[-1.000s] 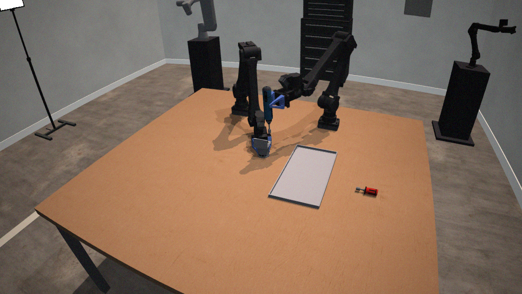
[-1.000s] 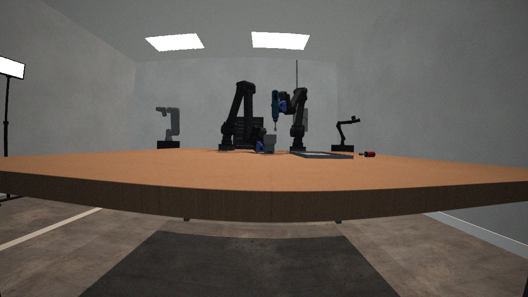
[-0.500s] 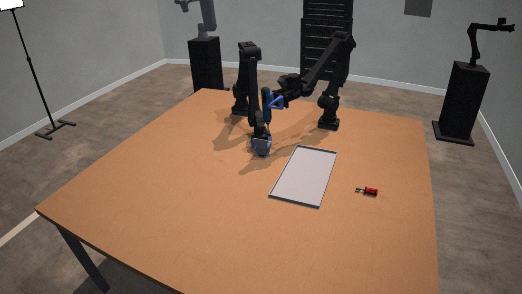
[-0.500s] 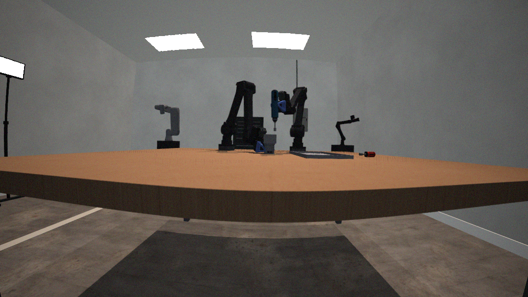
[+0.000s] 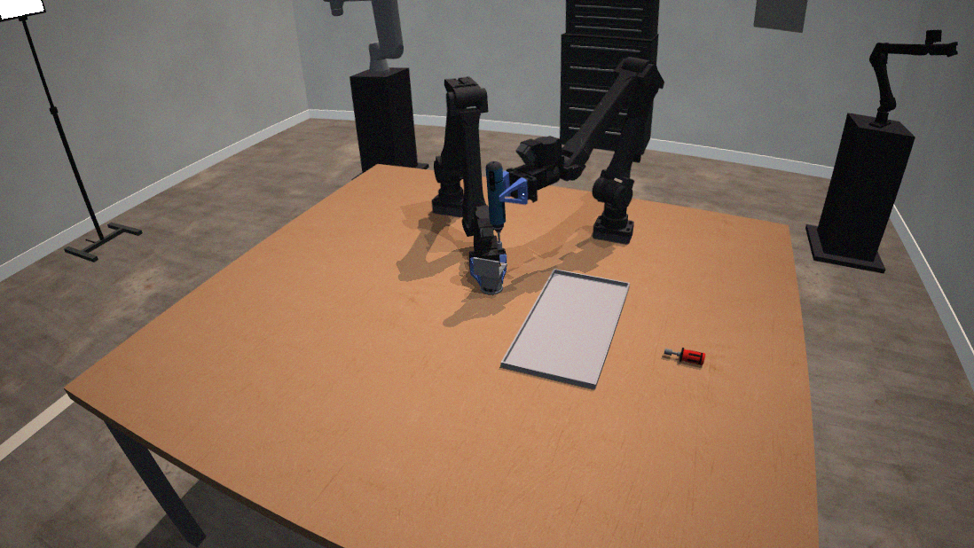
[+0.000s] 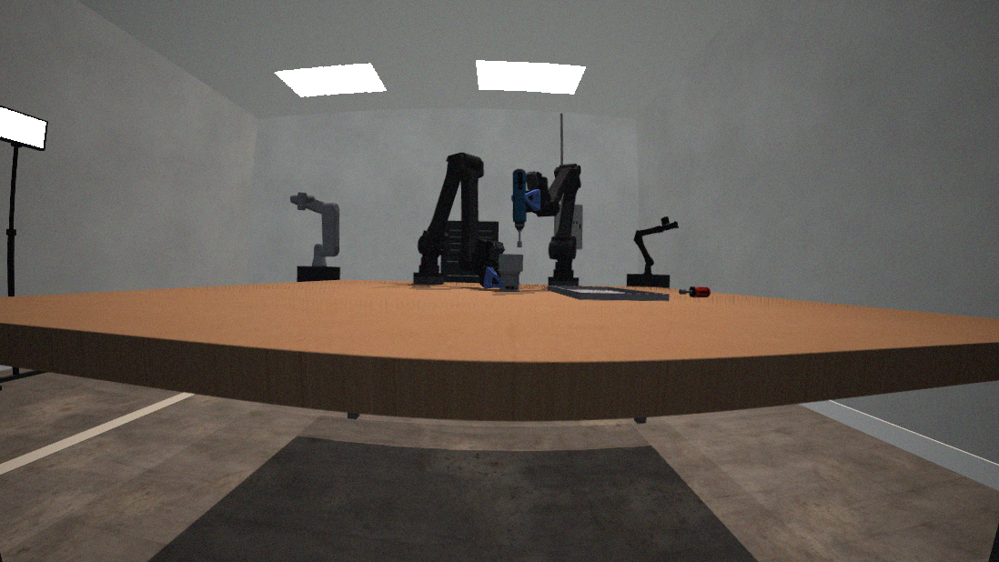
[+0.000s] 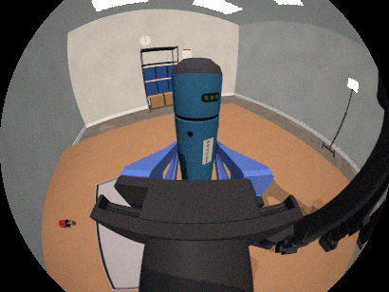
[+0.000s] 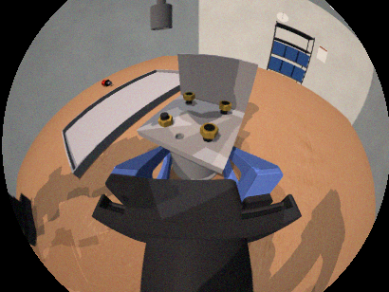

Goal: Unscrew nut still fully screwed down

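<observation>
The left gripper [image 5: 502, 196] [image 6: 521, 201] [image 7: 196, 145] clasps the driver [image 5: 495, 197] [image 6: 519, 198] [image 7: 197, 104] [image 8: 161, 17] upright — its tip above the bracket [image 6: 510, 263] [image 8: 211, 76] — while the right gripper [image 5: 488, 275] [image 6: 499, 280] [image 8: 196, 145] (down low) holds the module [image 6: 510, 281] [image 8: 192, 167].

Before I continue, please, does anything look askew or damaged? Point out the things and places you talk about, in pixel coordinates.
Nothing plainly damaged or askew. Only the nuts are uneven: one nut [image 8: 165, 120] sits low on the bracket [image 5: 486, 262] [image 6: 510, 262] [image 8: 209, 78], stud protruding; three others [image 8: 209, 130] sit higher.
</observation>
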Robot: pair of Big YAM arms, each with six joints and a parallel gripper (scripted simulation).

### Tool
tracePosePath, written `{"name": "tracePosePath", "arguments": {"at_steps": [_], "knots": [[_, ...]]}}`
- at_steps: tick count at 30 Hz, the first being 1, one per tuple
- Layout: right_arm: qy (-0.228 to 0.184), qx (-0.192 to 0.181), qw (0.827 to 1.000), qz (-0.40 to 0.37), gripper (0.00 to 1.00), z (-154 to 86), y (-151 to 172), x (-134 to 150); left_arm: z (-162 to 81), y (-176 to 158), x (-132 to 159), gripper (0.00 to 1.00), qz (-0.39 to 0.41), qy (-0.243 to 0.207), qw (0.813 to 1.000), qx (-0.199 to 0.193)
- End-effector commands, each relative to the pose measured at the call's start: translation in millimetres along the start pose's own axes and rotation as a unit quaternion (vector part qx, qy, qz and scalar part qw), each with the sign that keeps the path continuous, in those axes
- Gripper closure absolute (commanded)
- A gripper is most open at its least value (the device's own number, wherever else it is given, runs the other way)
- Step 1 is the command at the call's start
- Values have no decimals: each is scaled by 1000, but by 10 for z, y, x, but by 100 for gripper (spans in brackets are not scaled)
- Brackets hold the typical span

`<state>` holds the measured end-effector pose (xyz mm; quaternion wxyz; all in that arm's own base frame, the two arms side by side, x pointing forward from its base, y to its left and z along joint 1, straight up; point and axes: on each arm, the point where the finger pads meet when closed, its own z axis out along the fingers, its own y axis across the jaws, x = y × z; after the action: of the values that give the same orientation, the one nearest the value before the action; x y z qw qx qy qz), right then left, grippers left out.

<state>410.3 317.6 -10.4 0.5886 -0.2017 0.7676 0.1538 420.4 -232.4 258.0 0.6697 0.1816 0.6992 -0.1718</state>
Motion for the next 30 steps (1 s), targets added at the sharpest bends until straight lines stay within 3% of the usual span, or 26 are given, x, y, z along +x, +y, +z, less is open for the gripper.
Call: {"name": "tracePosePath", "arguments": {"at_steps": [1, 30], "knots": [[20, 1, 1000, -8, 41, -1, -9, 169, 237, 22, -719, 58, -4, -76, 997, -2], [20, 1, 1000, -8, 41, -1, -9, 169, 275, 23, -824, 58, -7, -86, 996, -2]]}}
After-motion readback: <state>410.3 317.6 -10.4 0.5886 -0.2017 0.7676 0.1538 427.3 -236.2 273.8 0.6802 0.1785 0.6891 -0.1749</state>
